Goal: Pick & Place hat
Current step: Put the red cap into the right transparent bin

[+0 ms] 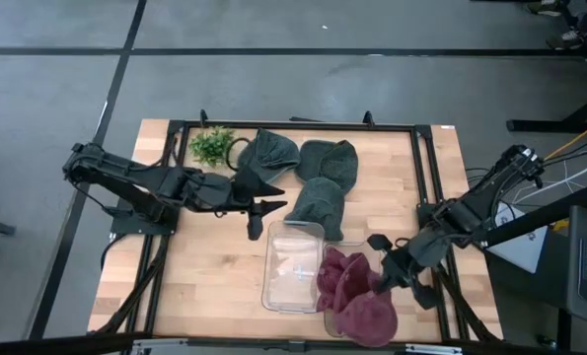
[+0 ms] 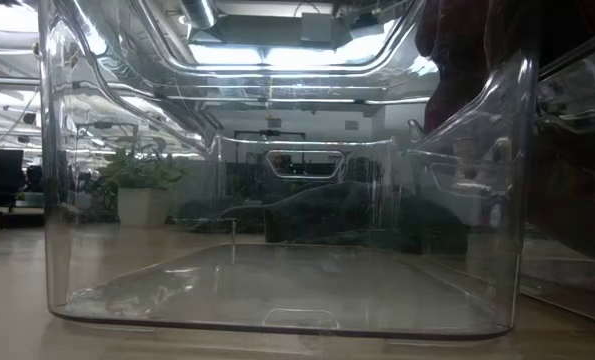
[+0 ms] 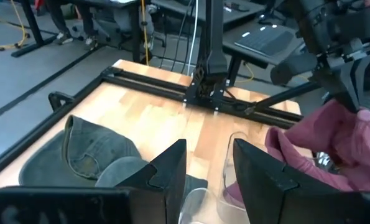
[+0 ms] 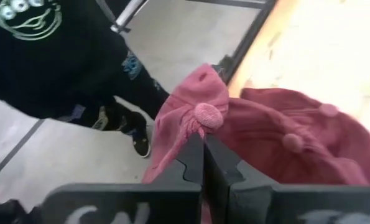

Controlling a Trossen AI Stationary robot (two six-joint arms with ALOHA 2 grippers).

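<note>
Three grey-green hats (image 1: 318, 202) lie on the wooden table's far middle. At least two of them (image 3: 91, 152) show in the left wrist view. My left gripper (image 1: 263, 212) hovers open just beside them, near the far end of a clear bin (image 1: 293, 266), with nothing between its fingers (image 3: 172, 168). Maroon hats (image 1: 347, 281) are heaped in a second clear bin (image 1: 357, 247) at the near right. My right gripper (image 1: 384, 286) is shut on the topmost maroon hat (image 4: 191, 112). My right gripper pinches a bunched fold of the maroon hat's crown (image 4: 200, 129), just below its top button (image 4: 208, 115), between its two fingers. The fingers slant down from the table's right side. The hat's cloth hangs below them against the other maroon hats (image 4: 296, 143).
A small green plant (image 1: 212, 145) stands at the far left. A black frame (image 1: 426, 168) edges the table. Through the clear bin (image 2: 277, 290) the low view shows maroon cloth (image 2: 457, 50). A person in dark clothes (image 4: 41, 50) stands beyond the table's near right edge.
</note>
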